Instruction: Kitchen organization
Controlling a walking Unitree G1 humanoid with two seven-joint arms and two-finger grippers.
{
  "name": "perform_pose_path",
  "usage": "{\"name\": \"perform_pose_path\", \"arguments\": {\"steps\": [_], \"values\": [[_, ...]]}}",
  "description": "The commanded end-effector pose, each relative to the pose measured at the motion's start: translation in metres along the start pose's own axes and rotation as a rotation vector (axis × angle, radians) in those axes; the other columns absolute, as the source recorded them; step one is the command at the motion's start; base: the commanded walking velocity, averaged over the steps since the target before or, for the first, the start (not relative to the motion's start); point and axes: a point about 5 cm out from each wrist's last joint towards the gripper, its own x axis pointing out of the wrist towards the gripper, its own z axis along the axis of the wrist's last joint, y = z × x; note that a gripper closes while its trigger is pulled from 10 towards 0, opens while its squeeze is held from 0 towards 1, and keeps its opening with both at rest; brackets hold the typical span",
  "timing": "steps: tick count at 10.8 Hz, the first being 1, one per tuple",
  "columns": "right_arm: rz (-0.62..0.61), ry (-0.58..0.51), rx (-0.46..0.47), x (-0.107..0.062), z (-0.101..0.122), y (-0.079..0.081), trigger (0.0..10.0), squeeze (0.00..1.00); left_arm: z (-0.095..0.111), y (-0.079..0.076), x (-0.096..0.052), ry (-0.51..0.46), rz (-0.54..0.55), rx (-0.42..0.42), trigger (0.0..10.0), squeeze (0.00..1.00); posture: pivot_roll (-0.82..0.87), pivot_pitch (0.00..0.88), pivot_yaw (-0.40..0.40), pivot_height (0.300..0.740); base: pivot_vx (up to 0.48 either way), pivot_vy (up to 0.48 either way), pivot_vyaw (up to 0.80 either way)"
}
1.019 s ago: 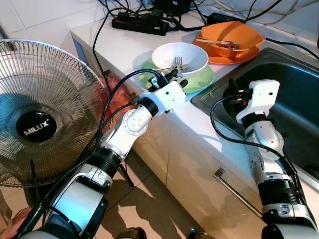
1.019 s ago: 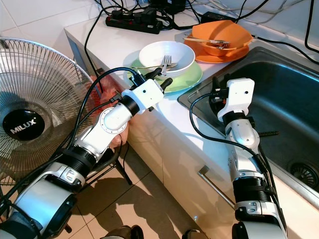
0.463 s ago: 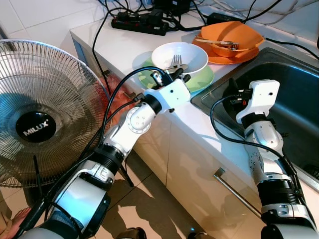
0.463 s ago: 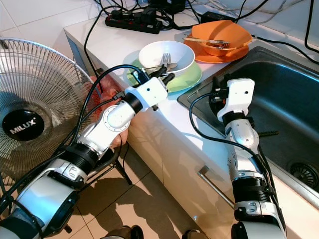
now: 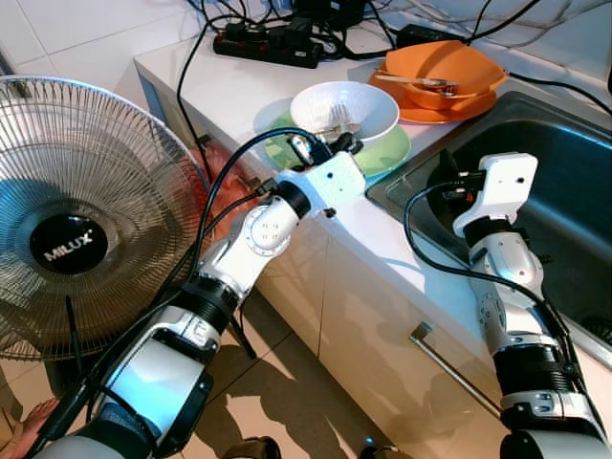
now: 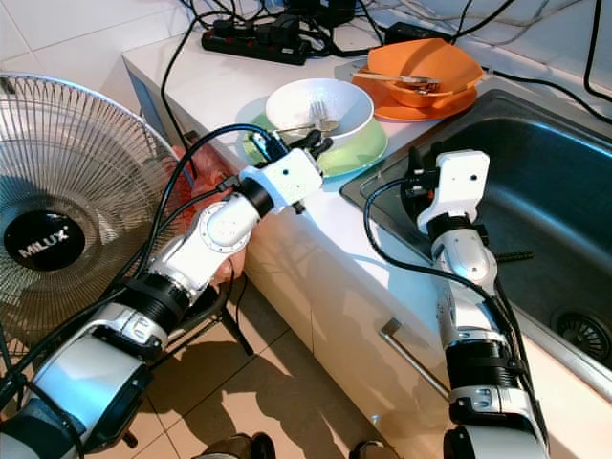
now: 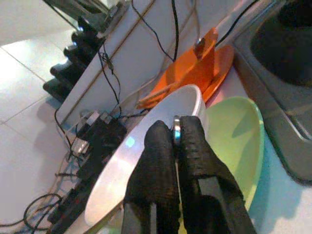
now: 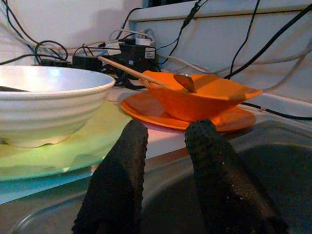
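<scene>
A white bowl [image 5: 356, 98] stands on a green plate [image 5: 390, 153] on the white counter [image 5: 229, 91]. A metal fork [image 5: 338, 121] lies in the bowl and looks blurred. My left gripper [image 5: 337, 143] is at the bowl's near rim, its fingers [image 7: 161, 146] shut on the fork's metal handle end [image 7: 176, 130]. Behind them, an orange bowl [image 5: 449, 65] with a spoon and a wooden stick sits on an orange plate [image 5: 421, 112]. My right gripper [image 8: 165, 141] hangs open and empty over the sink's [image 5: 564, 182] near-left corner, pointing toward the dishes.
A large standing fan [image 5: 76, 210] is close on the left beside the cabinet. A black power strip [image 5: 273, 43] and several cables lie at the back of the counter. A cabinet handle [image 5: 459, 368] sticks out below the sink.
My left gripper has closed on the fork, which now shows motion blur. The right arm has not moved.
</scene>
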Motion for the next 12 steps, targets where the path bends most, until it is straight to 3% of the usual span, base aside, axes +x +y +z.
{"name": "perform_pose_path", "arguments": {"steps": [1, 3, 7, 9, 10, 12], "values": [[0.01, 0.027, 0.006, -0.003, -0.007, 0.006, 10.0, 0.0, 0.01, 0.009, 0.005, -0.054, 0.034, 0.003, 0.0, 0.0, -0.03, 0.104, 0.077, 0.74, 0.0, 0.0, 0.0], [0.011, 0.027, 0.007, -0.002, -0.007, 0.006, 10.0, 0.0, 0.018, 0.014, 0.006, -0.101, 0.081, -0.048, 0.0, 0.0, -0.02, 0.099, 0.076, 0.74, 0.0, 0.0, 0.0], [0.01, 0.029, 0.01, -0.002, -0.008, 0.007, 10.0, 0.0, 0.035, 0.029, 0.007, -0.19, 0.148, -0.027, 0.0, 0.0, -0.02, 0.103, 0.073, 0.74, 0.0, 0.0, 0.0], [0.007, 0.028, 0.009, -0.002, -0.008, 0.006, 10.0, 0.0, 0.047, 0.043, 0.01, -0.238, 0.215, -0.124, 0.0, 0.0, -0.02, 0.103, 0.074, 0.74, 0.0, 0.0, 0.0], [0.005, 0.026, 0.007, -0.002, -0.007, 0.005, 10.0, 0.0, 0.054, 0.05, 0.011, -0.273, 0.237, -0.219, 0.0, 0.0, -0.02, 0.103, 0.074, 0.74, 0.0, 0.0, 0.0], [0.002, 0.023, 0.004, -0.002, -0.007, 0.004, 10.0, 0.0, 0.064, 0.054, 0.013, -0.317, 0.222, -0.326, 0.0, 0.0, -0.02, 0.103, 0.074, 0.74, 0.0, 0.0, 0.0]]}}
